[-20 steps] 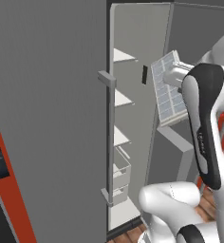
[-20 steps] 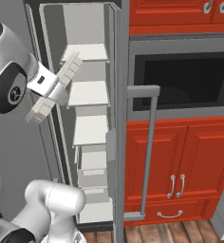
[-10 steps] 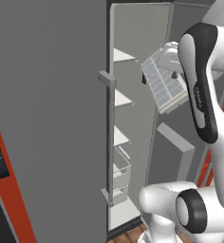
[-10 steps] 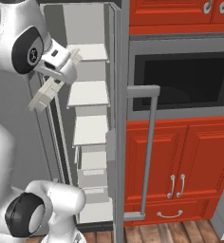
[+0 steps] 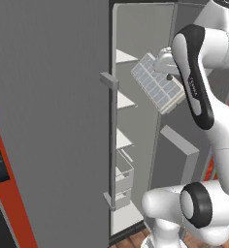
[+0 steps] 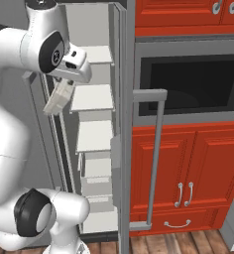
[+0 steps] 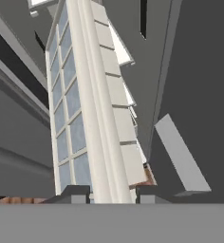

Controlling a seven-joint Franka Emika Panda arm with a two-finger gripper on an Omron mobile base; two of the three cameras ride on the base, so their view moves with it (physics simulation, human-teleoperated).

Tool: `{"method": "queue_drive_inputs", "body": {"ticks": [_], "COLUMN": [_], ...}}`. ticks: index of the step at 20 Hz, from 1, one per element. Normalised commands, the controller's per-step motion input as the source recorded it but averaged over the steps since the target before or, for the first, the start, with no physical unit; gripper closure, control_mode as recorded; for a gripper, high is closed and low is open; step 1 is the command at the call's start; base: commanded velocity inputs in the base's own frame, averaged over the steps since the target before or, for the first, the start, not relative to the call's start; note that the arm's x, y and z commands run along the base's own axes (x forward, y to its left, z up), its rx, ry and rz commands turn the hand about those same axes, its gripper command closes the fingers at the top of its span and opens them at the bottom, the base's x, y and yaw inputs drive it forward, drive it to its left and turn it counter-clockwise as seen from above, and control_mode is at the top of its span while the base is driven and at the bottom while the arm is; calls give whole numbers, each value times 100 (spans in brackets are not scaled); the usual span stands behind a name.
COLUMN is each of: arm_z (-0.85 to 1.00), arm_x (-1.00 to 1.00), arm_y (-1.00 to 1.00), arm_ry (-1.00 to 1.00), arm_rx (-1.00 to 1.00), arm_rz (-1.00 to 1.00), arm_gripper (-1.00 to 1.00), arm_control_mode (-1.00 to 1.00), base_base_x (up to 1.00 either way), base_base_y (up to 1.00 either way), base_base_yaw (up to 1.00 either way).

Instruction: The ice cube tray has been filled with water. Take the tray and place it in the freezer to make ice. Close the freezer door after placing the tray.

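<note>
The ice cube tray [image 5: 157,82] [image 6: 58,98] [image 7: 88,118] hangs steeply tilted on its long edge, its cells [image 7: 69,109] showing the pale bluish water. My gripper [image 5: 167,71] [image 6: 69,82] [image 7: 111,192] is shut on the tray's long side, near its middle. The tray is at upper-shelf height in front of the open freezer [image 5: 136,38] [image 6: 84,25], beside its white shelves [image 5: 125,100] [image 6: 91,96]. The freezer door [image 5: 172,121] [image 6: 124,149] stands swung out on the right. Its inner bin [image 5: 182,147] and bar handle [image 6: 156,154] are in view.
The plain grey door [image 5: 53,121] with its handle [image 5: 111,145] borders the freezer on the left. Clear drawers [image 5: 122,179] [image 6: 99,176] fill the lower freezer. A black-fronted microwave [image 6: 188,79] and red cabinets [image 6: 188,168] lie beyond the open door.
The arm has swung up and carried the tray toward the freezer opening, left in the left base view. The tray stays gripped and tilted.
</note>
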Motion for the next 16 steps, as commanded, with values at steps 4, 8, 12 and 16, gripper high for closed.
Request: {"method": "queue_drive_inputs", "body": {"ticks": [4,8,12,16], "arm_z": [-16,-20,-17,-16], "arm_x": [44,37,42,47], "arm_y": [0,0,0,0], "arm_ry": [-5,-8,-5,-2], "arm_rx": [-8,-10,-9,-6], "arm_rz": [11,7,3,1], "arm_gripper": [100,100,100,100], "arm_control_mode": [-100,-100,-100,-100], "base_base_x": [0,0,0,0], "base_base_y": [0,0,0,0], "base_base_yaw": [0,0,0,0]}}
